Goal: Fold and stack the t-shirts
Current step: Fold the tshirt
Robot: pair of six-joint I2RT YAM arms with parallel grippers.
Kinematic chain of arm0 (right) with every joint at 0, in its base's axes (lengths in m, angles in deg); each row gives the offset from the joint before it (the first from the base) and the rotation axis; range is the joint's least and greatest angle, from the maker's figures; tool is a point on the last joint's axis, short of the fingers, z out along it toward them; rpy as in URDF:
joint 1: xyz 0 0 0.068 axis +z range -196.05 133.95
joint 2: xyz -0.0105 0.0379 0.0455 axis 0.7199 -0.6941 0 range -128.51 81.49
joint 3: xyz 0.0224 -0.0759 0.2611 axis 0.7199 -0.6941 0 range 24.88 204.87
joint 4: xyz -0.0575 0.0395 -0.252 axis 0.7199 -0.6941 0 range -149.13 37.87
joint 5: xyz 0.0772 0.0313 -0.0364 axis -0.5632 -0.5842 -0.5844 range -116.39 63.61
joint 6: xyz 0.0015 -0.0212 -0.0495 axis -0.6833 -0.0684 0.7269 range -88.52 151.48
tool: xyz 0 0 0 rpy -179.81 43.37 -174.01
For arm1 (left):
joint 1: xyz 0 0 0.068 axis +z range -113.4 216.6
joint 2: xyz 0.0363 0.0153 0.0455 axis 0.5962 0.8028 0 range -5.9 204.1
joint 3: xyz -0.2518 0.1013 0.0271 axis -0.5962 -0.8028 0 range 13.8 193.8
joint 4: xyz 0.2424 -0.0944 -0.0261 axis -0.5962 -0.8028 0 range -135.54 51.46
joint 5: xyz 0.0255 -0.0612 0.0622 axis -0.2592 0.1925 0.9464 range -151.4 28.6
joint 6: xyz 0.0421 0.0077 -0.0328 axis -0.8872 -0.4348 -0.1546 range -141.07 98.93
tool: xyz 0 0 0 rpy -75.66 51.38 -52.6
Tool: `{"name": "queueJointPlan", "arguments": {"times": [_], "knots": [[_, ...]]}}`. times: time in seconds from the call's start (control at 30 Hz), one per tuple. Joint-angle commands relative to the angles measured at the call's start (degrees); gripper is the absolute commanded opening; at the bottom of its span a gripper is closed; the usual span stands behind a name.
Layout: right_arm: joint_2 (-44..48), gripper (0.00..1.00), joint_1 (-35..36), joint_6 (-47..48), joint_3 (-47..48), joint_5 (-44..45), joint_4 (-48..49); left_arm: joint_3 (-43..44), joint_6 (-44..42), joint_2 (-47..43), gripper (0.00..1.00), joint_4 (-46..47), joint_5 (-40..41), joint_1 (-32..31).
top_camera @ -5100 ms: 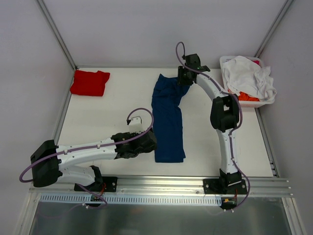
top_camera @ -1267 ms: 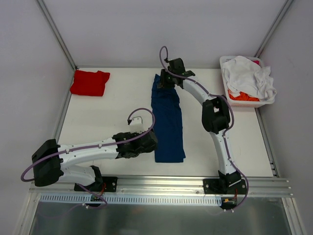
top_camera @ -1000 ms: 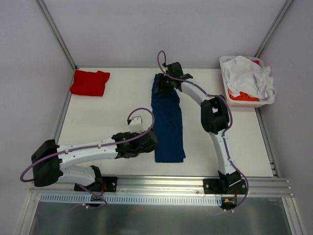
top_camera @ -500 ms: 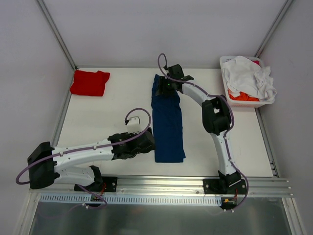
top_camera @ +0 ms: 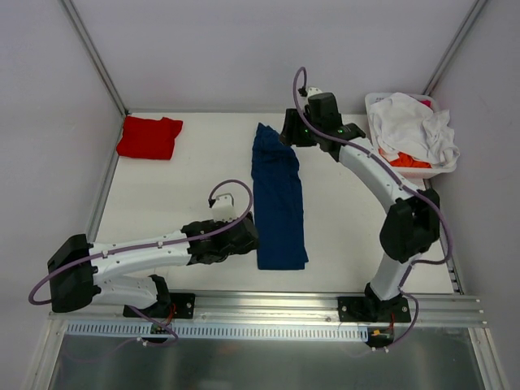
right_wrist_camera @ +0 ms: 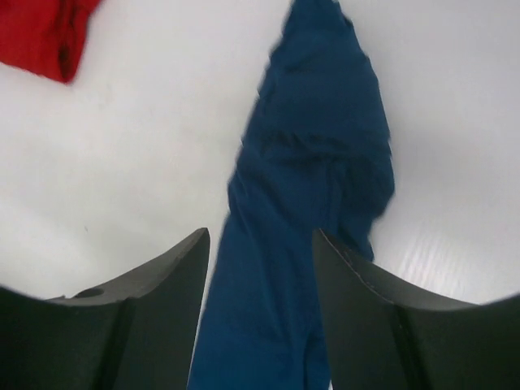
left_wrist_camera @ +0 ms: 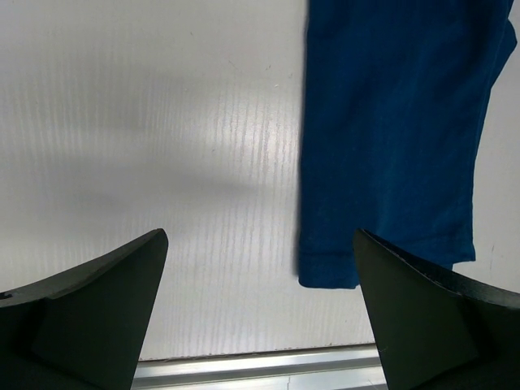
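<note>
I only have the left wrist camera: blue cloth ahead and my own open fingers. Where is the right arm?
Observer: The right gripper hovers open near the navy t-shirt, at its far end.
Operator: Anything folded yet?
Observer: A red t-shirt lies folded at the far left corner of the table.
Operator: What's left?
Observer: A white tee and an orange tee sit heaped in a basket at the far right.

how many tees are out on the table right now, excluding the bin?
2. The red t-shirt lies folded at the far left corner; the navy t-shirt lies in a long strip mid-table. The bin holds white cloth and orange cloth; more may be hidden there.
</note>
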Motion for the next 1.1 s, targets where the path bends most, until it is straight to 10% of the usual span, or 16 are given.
{"name": "queueJointPlan", "arguments": {"times": [0.0, 0.3, 1.07], "knots": [[7.50, 0.57, 0.17, -0.52, -12.07, 4.26, -0.63, -0.28, -0.37, 1.29, 0.99, -0.56, 0.82, -0.20], [25.61, 0.57, 2.90, -5.71, -40.73, 7.41, 5.27, -2.30, 3.06, 4.73, 0.99, -0.21, -1.91, -0.29], [45.13, 0.57, 19.59, -18.98, -62.46, 18.50, -0.27, -1.25, 3.86, 13.78, 0.99, 8.40, -5.33, -1.00]]}}
